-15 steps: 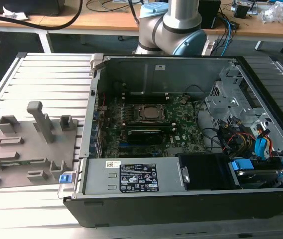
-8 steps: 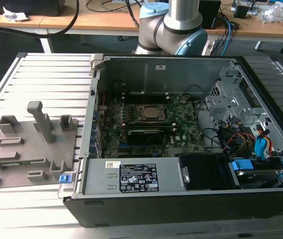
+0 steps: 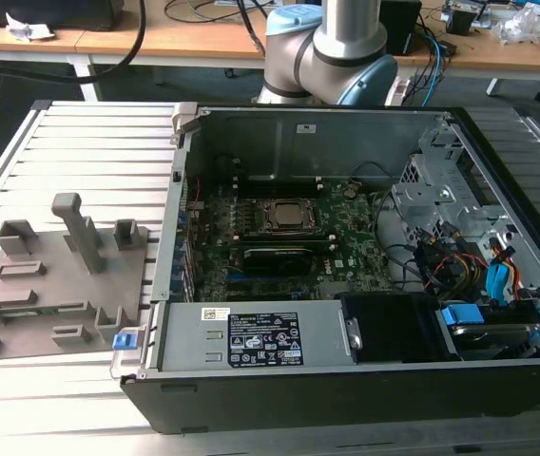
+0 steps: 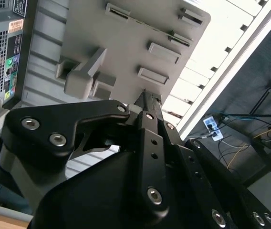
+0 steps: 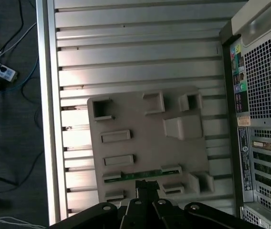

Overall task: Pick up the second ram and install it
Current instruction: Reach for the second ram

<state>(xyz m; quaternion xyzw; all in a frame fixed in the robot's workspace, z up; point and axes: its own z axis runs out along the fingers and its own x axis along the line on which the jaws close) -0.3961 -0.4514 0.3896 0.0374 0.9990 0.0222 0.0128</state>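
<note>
A grey fixture plate (image 5: 145, 143) lies just beyond the fingers (image 5: 142, 191) on a slatted table (image 5: 126, 47) — an open computer case (image 5: 264, 95) stands beside them, apart.

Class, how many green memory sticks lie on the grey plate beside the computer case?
1. The memory stick lies along one edge of the grey plate. Others may be hidden inside the computer case.

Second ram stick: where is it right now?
The second ram sits on the grey fixture plate, between its small holders, in the first wrist view; that plate sits at the exterior view's left, beside the open computer case.
</note>
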